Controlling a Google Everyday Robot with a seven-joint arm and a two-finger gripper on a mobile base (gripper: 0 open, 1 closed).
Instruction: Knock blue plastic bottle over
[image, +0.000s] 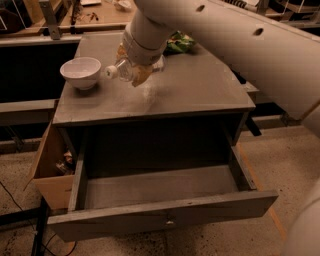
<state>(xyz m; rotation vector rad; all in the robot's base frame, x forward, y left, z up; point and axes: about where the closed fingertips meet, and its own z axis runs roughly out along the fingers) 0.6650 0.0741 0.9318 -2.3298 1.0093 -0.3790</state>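
The blue plastic bottle is a clear bottle with a white cap. It is tipped far over at the grey cabinet top, nearly on its side, with the cap pointing left toward the bowl. My gripper is at the bottle's body, at the end of the big white arm that comes in from the upper right. The arm hides the bottle's label. I cannot tell whether the bottle rests on the top or hangs just above it.
A white bowl stands at the left of the cabinet top, close to the bottle's cap. A green bag lies at the back behind the arm. The cabinet's drawer is pulled open below. A cardboard box stands at the left.
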